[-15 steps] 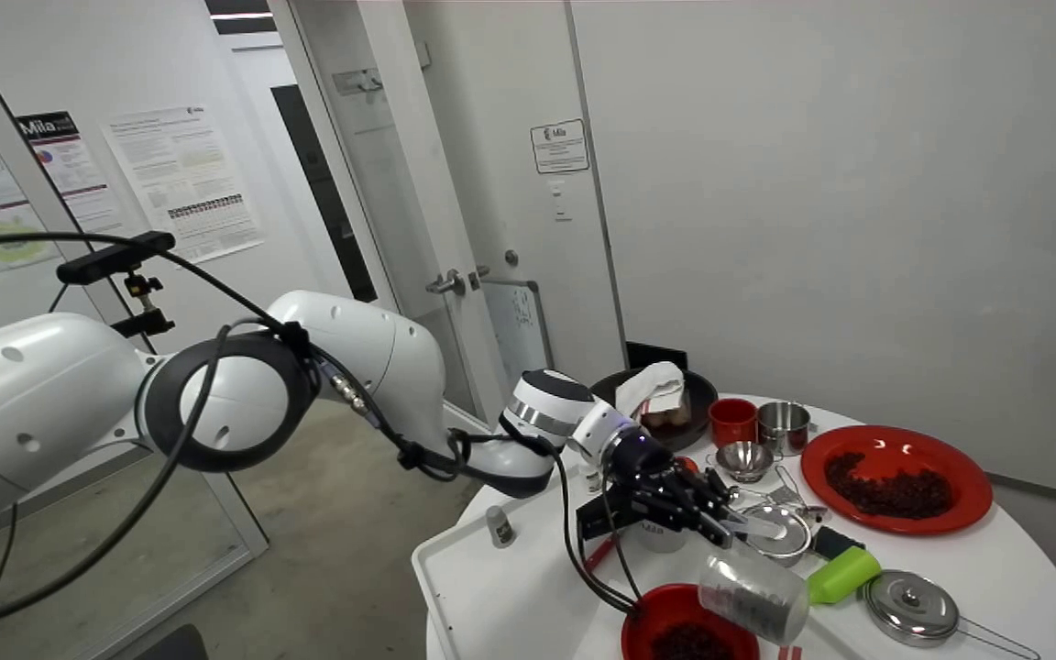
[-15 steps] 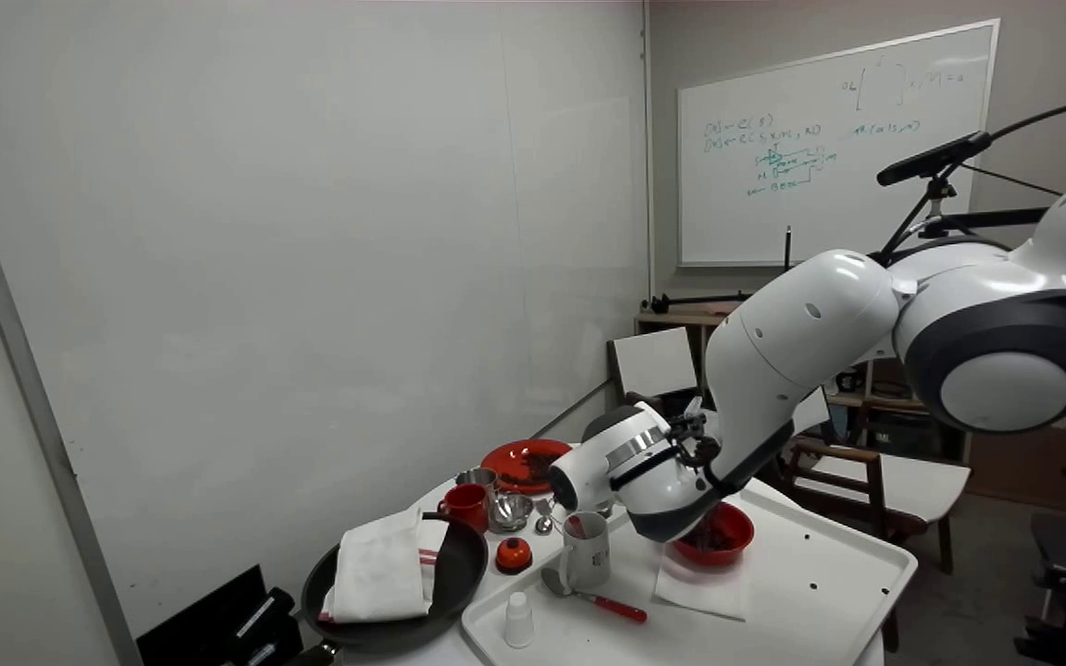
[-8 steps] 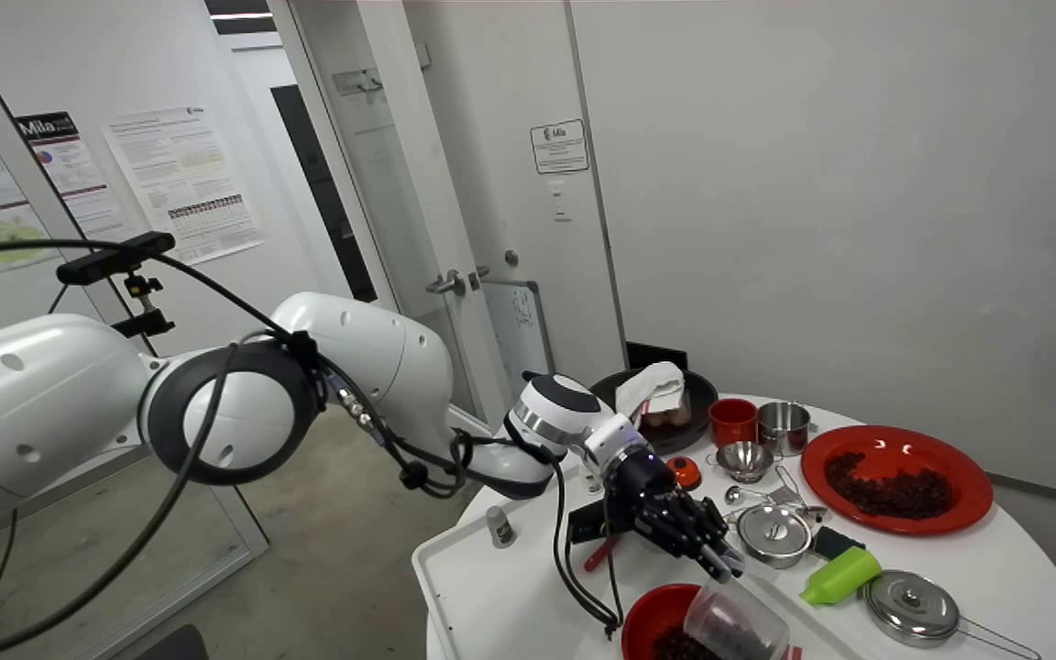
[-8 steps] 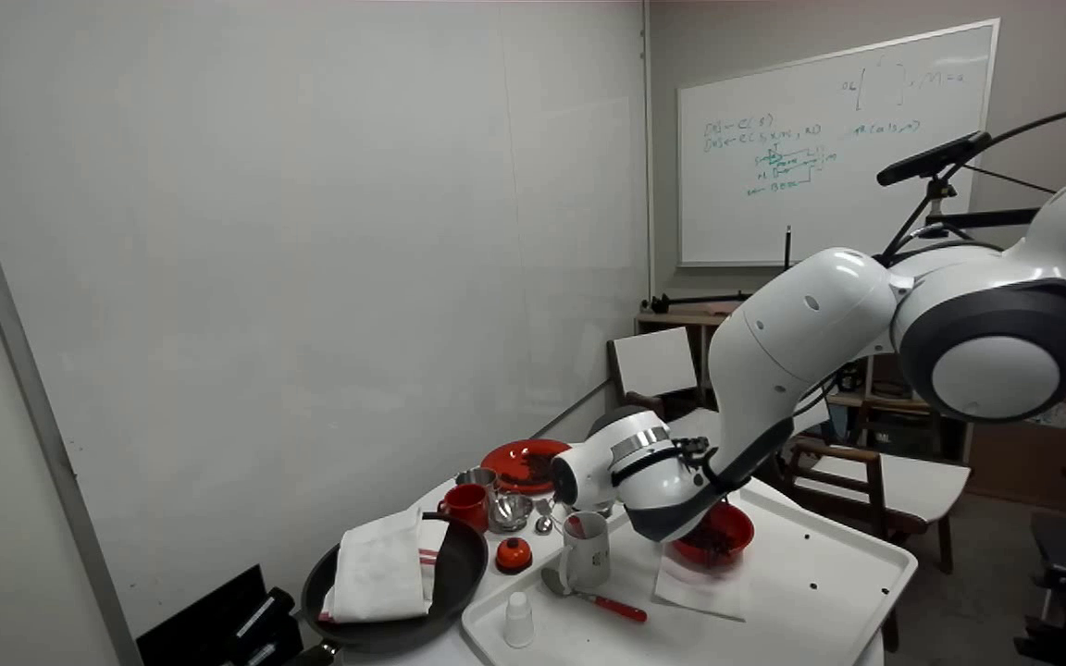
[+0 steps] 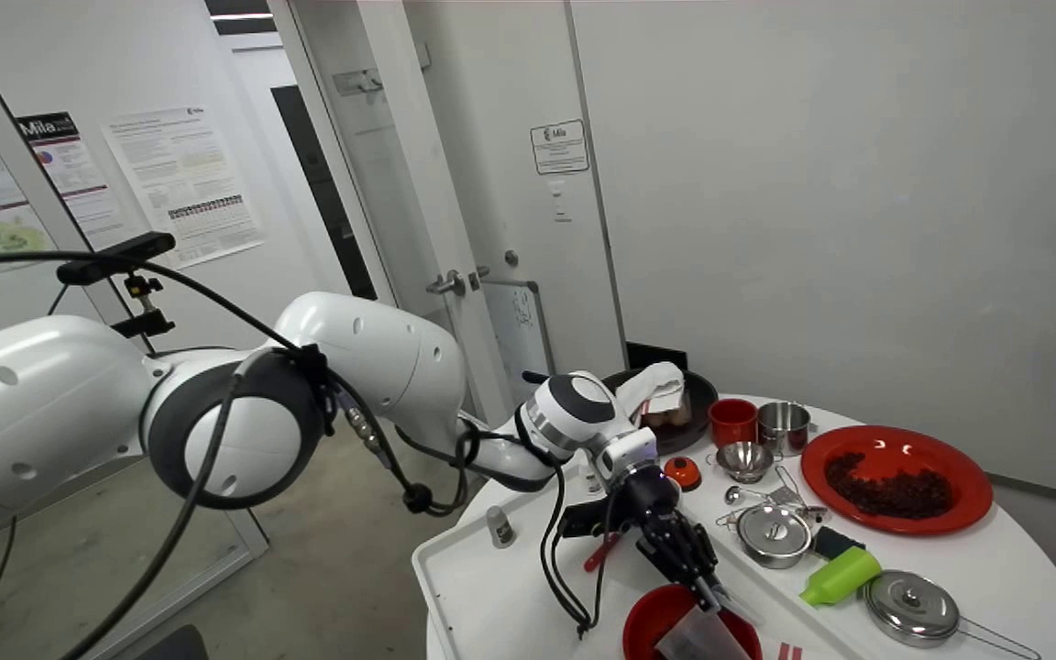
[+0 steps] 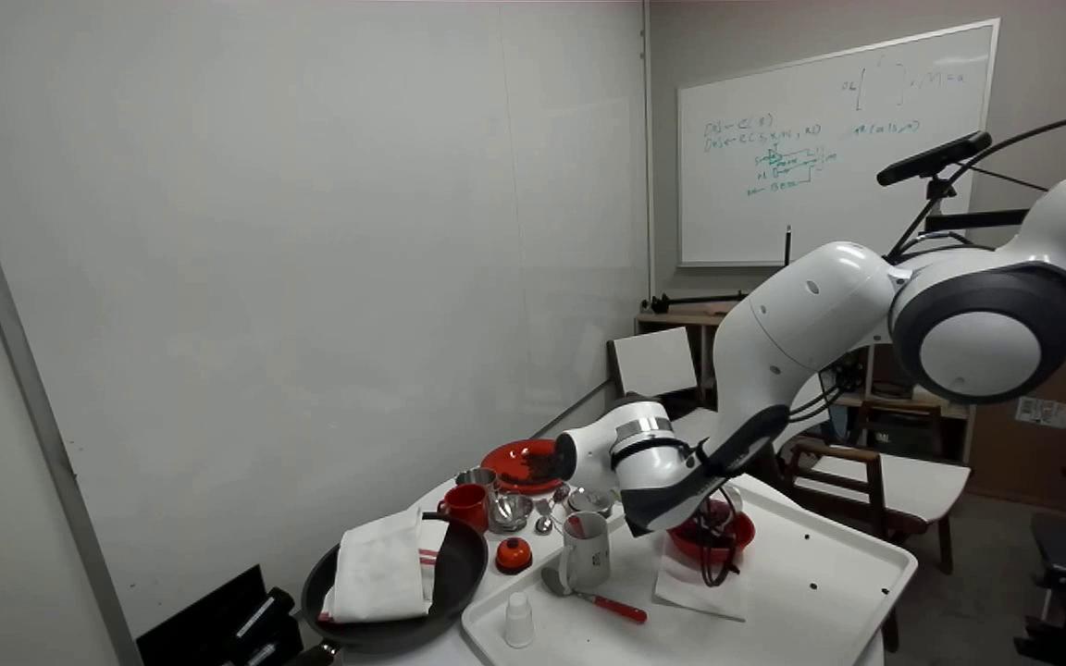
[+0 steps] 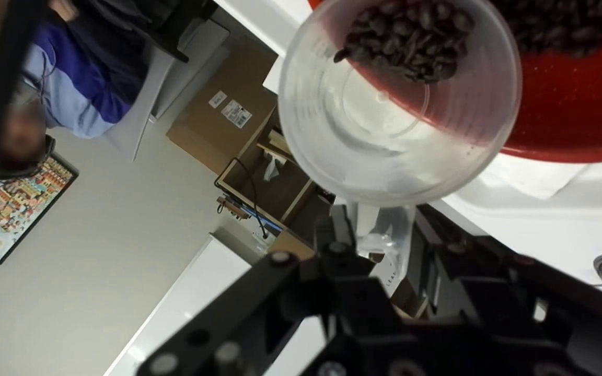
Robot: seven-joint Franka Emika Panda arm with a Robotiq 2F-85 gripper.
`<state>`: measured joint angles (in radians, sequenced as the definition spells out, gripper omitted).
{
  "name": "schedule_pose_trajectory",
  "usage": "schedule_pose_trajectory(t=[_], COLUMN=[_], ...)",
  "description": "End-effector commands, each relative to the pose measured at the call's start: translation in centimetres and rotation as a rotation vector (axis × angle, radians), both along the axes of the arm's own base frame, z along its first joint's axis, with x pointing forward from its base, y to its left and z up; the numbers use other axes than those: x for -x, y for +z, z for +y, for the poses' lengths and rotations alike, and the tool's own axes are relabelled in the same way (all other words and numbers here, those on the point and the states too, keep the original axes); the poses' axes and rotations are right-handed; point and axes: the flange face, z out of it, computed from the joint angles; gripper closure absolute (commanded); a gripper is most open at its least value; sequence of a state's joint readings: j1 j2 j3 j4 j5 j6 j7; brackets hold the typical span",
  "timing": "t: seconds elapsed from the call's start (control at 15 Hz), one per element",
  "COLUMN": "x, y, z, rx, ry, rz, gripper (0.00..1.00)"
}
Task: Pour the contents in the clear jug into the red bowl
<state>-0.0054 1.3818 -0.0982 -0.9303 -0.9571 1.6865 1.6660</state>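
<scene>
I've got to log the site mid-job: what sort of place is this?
Probably a research lab or office room. A large rectangular whiteboard carries green handwritten, formula-like notes, a white printed paper poster bears a dark "Mila" header, and a white jointed robot arm reaches across the scene.

The jug (image 7: pixel 384 130) over the bowl (image 5: pixel 649 621), itself on a napkin (image 6: pixel 688 590) on the tray (image 6: pixel 801 615)

In both exterior views I look down from well back at the same table (image 5: pixel 1014 577): with the arm (image 5: pixel 381 357) at left, toward a pale wall (image 5: pixel 812 229); with the arm at right, toward a far whiteboard (image 6: pixel 834 157). My wrist view peers closely into the clear jug (image 7: pixel 363 156) and shares, I believe, the cropped red bowl (image 7: pixel 572 109).
</scene>
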Motion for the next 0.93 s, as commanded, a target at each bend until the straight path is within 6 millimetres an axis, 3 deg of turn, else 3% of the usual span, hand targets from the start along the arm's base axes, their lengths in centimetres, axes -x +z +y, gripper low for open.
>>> schedule_pose_trajectory(t=[0.0,0.27,0.4,0.87], x=[-0.5,-0.8,-1.2,-2.2], y=[1.3,2.3,3.7,12.5], z=[-0.2,-0.2,-0.3,-1.1], rx=[-0.085,-0.125,-0.153,-0.294], ry=[-0.025,-0.032,-0.034,-0.021], rz=[0.02,0.013,-0.006,-0.044], gripper=[0.91,0.91,0.91,0.91])
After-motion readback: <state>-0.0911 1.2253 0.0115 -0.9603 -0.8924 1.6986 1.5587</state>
